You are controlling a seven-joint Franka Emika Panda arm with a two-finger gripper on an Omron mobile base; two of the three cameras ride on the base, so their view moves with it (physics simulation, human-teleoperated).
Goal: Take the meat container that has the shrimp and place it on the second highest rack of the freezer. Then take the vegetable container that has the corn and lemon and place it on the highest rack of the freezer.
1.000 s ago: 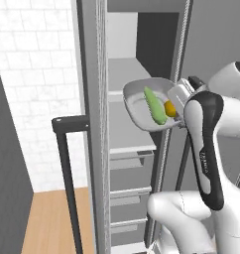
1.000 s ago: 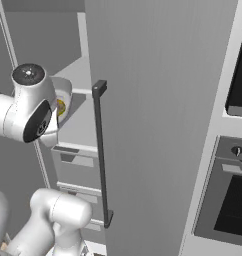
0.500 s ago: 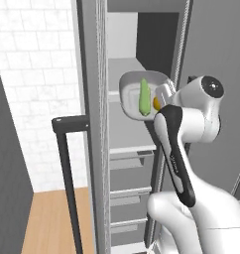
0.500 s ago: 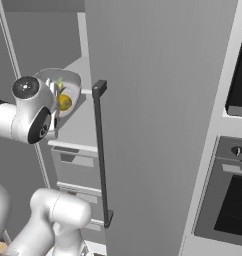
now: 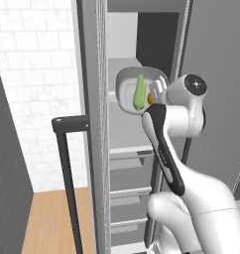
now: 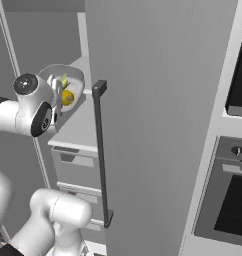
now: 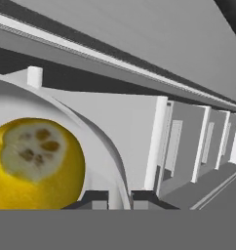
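Note:
My gripper point(image 7: 121, 197) is shut on the rim of the pale vegetable container point(image 5: 126, 88), holding it tipped steeply on edge inside the open freezer point(image 5: 90, 124). The green corn point(image 5: 139, 94) and the yellow lemon point(image 5: 150, 98) lie in it. In the right base view the container point(image 6: 75, 74) sits beside my wrist with the lemon point(image 6: 67, 97) and the corn point(image 6: 64, 81). Close up, the lemon point(image 7: 37, 163) rests against the container's wall point(image 7: 108, 151) left of my fingertips point(image 7: 94, 199). A light grey shelf point(image 5: 128, 151) lies below. The shrimp is out of view.
The freezer door stands open to the right with its long dark handle point(image 6: 100, 150). Another dark handle point(image 5: 67, 163) stands left of the freezer frame. Grey drawers point(image 6: 75, 167) sit under the shelf. A wall oven point(image 6: 233, 200) is at far right. White tiled wall point(image 5: 37, 74) at left.
My arm has lifted the container higher in the freezer and turned it. The corn and lemon stayed in it.

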